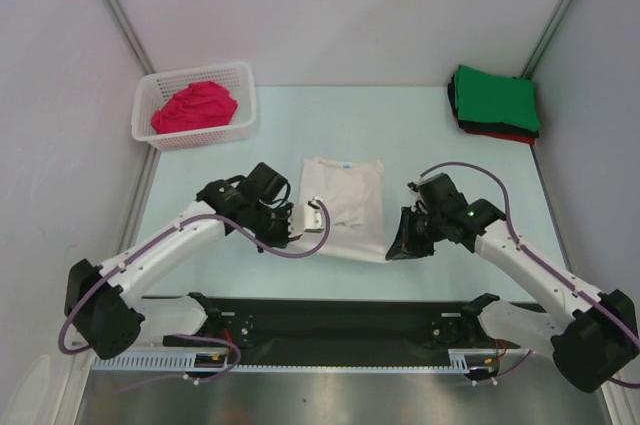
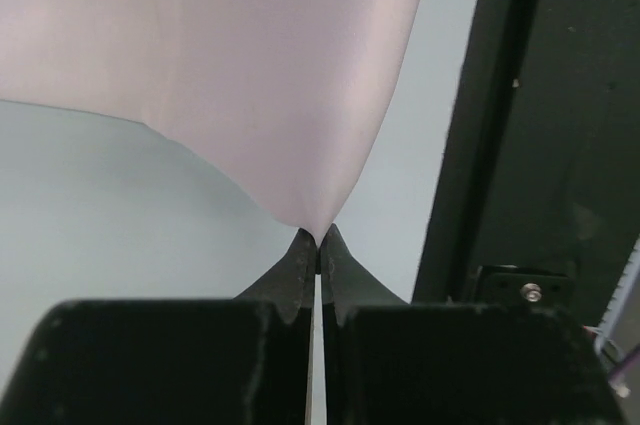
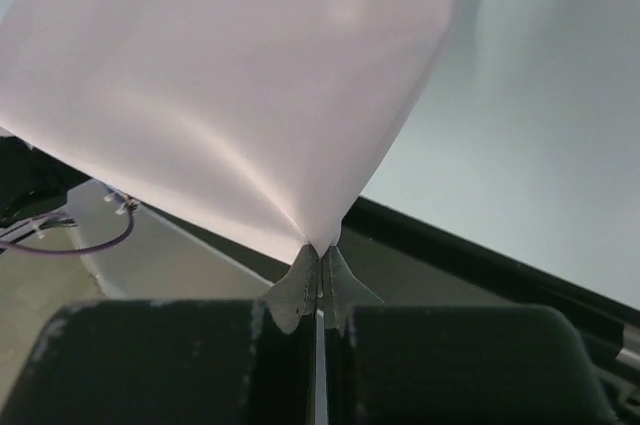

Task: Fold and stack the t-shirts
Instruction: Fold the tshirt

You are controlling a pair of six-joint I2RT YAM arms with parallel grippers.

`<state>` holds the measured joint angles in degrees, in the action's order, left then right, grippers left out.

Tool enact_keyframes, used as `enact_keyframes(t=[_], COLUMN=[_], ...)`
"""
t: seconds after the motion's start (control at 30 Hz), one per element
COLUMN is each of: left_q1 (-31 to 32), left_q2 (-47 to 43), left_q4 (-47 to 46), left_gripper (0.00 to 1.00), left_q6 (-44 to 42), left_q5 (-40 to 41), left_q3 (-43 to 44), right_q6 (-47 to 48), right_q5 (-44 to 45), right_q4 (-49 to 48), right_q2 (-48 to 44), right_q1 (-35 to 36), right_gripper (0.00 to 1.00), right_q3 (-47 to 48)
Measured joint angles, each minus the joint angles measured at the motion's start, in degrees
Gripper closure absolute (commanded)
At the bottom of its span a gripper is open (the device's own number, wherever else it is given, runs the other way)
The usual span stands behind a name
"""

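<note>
The left tool (image 2: 318, 245) and right tool (image 3: 320, 250) are each clamped shut on a near corner of the white t-shirt (image 1: 345, 200) lying on the counter (image 1: 440, 145), its tiny blue neck label (image 1: 347, 162) unreadable, while beyond a magenta t-shirt (image 1: 195, 107) fills the basket (image 1: 248, 95) and a green t-shirt (image 1: 495, 97) tops the far-right stack (image 1: 492, 132).

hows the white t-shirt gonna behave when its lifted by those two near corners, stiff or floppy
Probably very floppy: the white t-shirt fans into soft folds from each pinch in both wrist views. Likely light, since just the tips of the shut jaws hold it. Its near edge will probably sag between the two grips.
</note>
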<state>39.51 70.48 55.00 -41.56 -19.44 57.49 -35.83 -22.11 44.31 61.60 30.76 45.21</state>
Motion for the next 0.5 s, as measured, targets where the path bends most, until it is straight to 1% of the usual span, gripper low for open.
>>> enact_keyframes(t=[0.1, 0.2, 0.3, 0.5], left_q1=[-0.22, -1.68, -6.19, -16.55], left_q2=[-1.51, 0.83, 7.41, 22.84], left_q4=[3.32, 3.69, 4.00, 2.01], left_gripper=[1.00, 1.00, 1.00, 1.00], left_q6=[1.25, 2.21, 2.64, 4.09], left_q5=[-1.92, -1.97, -2.62, -3.56], left_q3=[1.60, 3.30, 8.13, 24.37], right_q6=[-0.59, 0.13, 2.10, 5.81], right_q5=[-2.51, -5.09, -6.91, -9.51], right_q4=[0.92, 0.52, -1.25, -5.77], right_q2=[-0.24, 6.10, 14.86, 32.61], right_q1=[-0.22, -2.82, -6.71, -13.46], right_gripper=[1.00, 1.00, 1.00, 1.00], right_q3=[0.44, 2.80, 6.97, 22.93])
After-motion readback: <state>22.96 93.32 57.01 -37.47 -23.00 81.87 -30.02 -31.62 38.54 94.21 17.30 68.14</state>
